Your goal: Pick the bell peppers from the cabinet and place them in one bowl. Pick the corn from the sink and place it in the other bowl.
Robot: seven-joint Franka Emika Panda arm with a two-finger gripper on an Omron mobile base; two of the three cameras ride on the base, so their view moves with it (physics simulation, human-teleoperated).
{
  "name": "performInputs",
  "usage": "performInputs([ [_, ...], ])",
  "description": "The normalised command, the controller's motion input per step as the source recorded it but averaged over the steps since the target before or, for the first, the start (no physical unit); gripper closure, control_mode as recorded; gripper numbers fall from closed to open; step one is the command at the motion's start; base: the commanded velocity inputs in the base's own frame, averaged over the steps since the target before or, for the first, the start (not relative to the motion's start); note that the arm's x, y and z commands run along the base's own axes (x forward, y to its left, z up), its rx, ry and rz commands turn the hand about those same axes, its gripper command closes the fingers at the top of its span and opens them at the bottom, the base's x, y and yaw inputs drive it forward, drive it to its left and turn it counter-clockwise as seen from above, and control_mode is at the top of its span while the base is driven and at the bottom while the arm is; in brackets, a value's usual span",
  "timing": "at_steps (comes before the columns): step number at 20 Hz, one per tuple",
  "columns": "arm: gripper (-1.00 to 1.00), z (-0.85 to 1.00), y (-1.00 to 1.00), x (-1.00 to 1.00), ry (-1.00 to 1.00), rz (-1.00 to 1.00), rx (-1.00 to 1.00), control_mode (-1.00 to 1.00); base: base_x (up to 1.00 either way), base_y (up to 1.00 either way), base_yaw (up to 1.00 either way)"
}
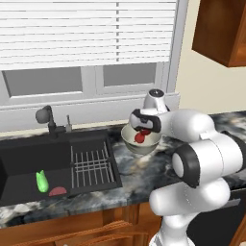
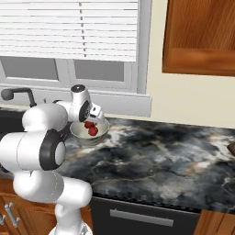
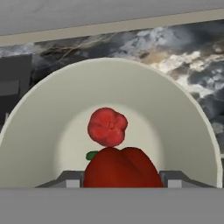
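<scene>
My gripper [image 3: 121, 179] is shut on one red bell pepper [image 3: 121, 168], held just above the inside of the pale grey-beige bowl [image 3: 175, 122]. A second bell pepper [image 3: 107, 127] lies on the bowl's bottom, just beyond the held one. From the base, the gripper [image 1: 142, 130] hangs over the bowl [image 1: 127, 140] on the dark marble counter, right of the sink [image 1: 29, 153]. The green corn [image 1: 42, 182] lies in the black basin near its front. The wooden cabinet [image 2: 202, 36] hangs up on the right.
A flat reddish-pink disc [image 1: 58, 190] lies beside the corn, with the wire drain rack [image 1: 93, 166] to its right. The black tap [image 1: 48, 117] stands behind the sink. A dark red edge [image 2: 232, 148] peeks in at the counter's far right.
</scene>
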Motion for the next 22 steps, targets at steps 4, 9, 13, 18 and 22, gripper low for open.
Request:
performInputs([
  [4,1.0,-0.32,0.0,0.0,0.0,0.0,0.0,-1.0,0.0,0.0,0.0],
  [9,1.0,-0.14,0.0,0.0,-0.03,0.0,0.0,-1.0,0.0,0.0,0.0],
  [13,1.0,-0.17,0.01,0.05,-0.03,0.0,0.0,-1.0,0.0,0.0,0.0],
  [18,1.0,-0.17,0.04,0.11,-0.01,0.0,0.0,-1.0,0.0,0.0,0.0],
  [22,1.0,-0.21,0.0,0.06,0.0,0.0,0.0,-1.0,0.0,0.0,0.0],
])
